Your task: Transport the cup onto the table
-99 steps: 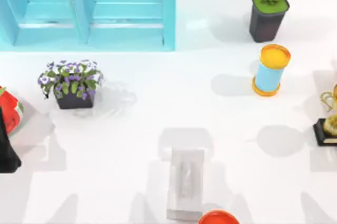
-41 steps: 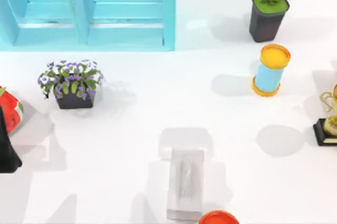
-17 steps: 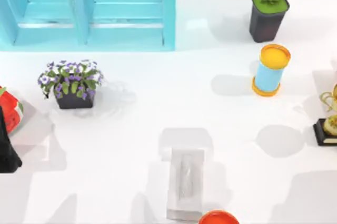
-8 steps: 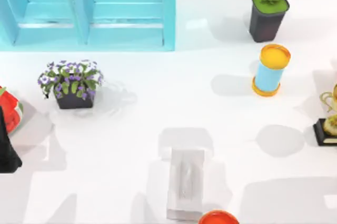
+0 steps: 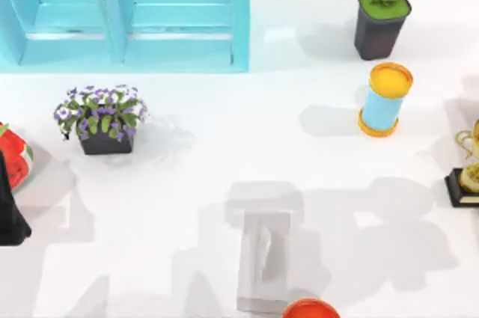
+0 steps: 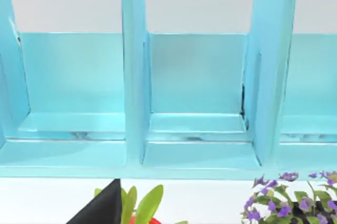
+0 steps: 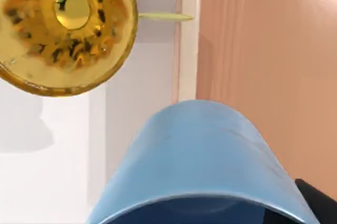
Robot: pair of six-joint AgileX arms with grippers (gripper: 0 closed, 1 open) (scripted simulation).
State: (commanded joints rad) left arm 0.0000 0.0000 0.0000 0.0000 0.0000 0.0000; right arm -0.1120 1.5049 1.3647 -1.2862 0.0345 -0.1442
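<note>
Shadow has spread across the table lower right: I am bringing the cup in, close under my right wrist; grip state unclear.

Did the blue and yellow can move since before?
No. In the top view the light-blue cylinder stands in the same spot as in the earlier pictures, just below the dark plant pot near the table's right side.
</note>
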